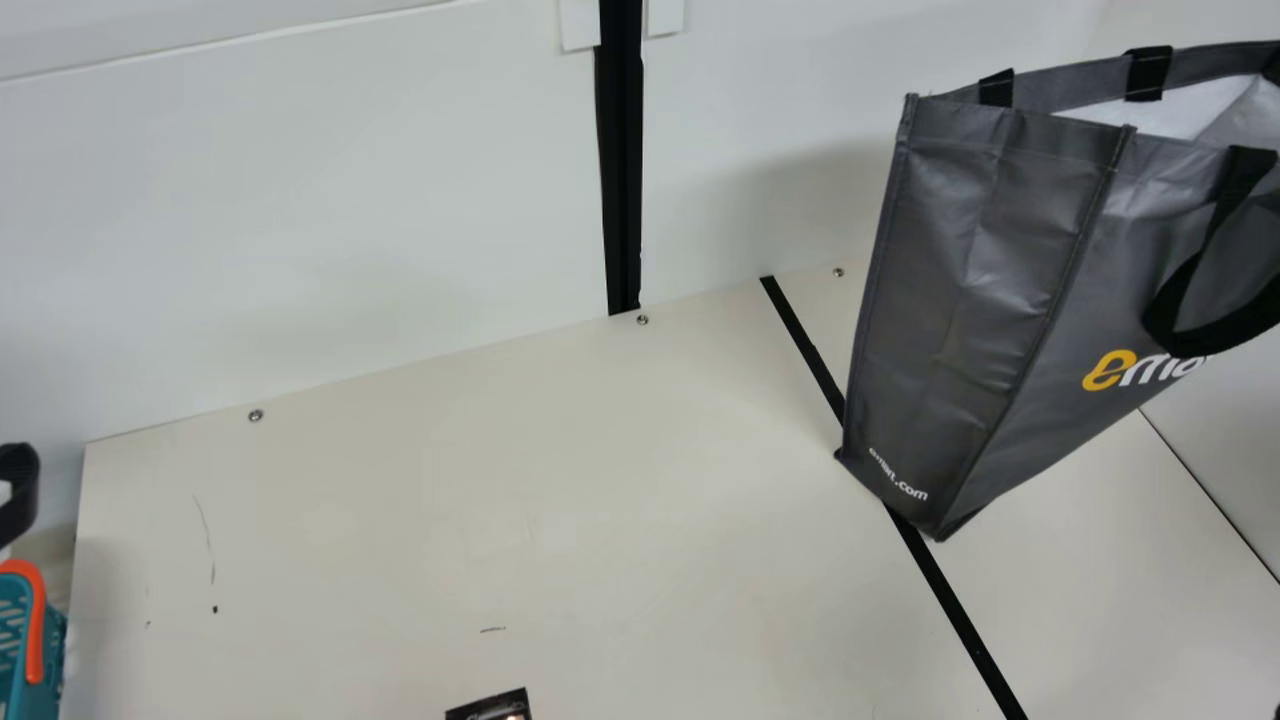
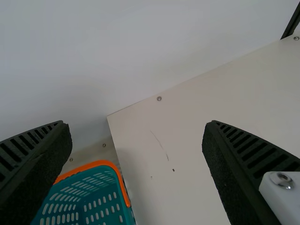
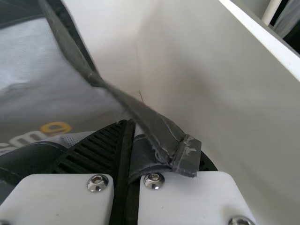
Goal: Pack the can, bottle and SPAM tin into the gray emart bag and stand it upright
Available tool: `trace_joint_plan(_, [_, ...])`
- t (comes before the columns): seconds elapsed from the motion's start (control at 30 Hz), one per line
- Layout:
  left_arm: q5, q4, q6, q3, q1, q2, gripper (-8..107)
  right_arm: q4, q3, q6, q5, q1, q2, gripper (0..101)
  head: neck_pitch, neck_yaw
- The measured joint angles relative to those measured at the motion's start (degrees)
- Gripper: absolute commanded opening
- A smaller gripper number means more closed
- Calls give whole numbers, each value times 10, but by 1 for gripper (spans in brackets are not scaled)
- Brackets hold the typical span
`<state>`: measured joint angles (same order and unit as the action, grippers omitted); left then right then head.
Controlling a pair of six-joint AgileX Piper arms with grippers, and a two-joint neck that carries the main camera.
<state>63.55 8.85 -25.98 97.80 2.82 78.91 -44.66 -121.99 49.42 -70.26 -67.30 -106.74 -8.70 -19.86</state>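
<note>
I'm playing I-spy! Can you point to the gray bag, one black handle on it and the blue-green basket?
Gray bag (image 1: 950, 300), main view: its side panel.
Black handle (image 1: 1247, 175), main view: strap, near its top.
Blue-green basket (image 2: 101, 163), left wrist view: its orange edge.

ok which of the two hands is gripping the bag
The right hand: it is closed on an edge of the gray bag, while the left hand stands open and holds nothing.

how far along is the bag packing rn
Done, it seems: the gray bag is roughly upright, mouth up, its base at the table. Whether anything is packed can't be told; its depths are hidden. In hand: the right gripper has its jaws shut on the bag's rim, while the left gripper is open and empty. Likely left: releasing the rim so the bag stands alone.
</note>
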Motion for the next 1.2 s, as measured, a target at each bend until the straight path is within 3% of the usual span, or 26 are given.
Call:
trace_joint_plan(0.17, [0,0,0,0,0,0,90,-2,-14,-15,-6,0,-7,20,0,0])
trace_joint_plan(0.4, [0,0,0,0,0,0,90,-13,-31,-23,17,8,-7,43,0,-1])
trace_joint_plan(0.9, [0,0,0,0,0,0,90,-85,-86,-46,5,38,21,94,0,-1])
trace_joint_plan(1.2, [0,0,0,0,0,0,90,-112,-94,-54,3,72,54,95,0,0])
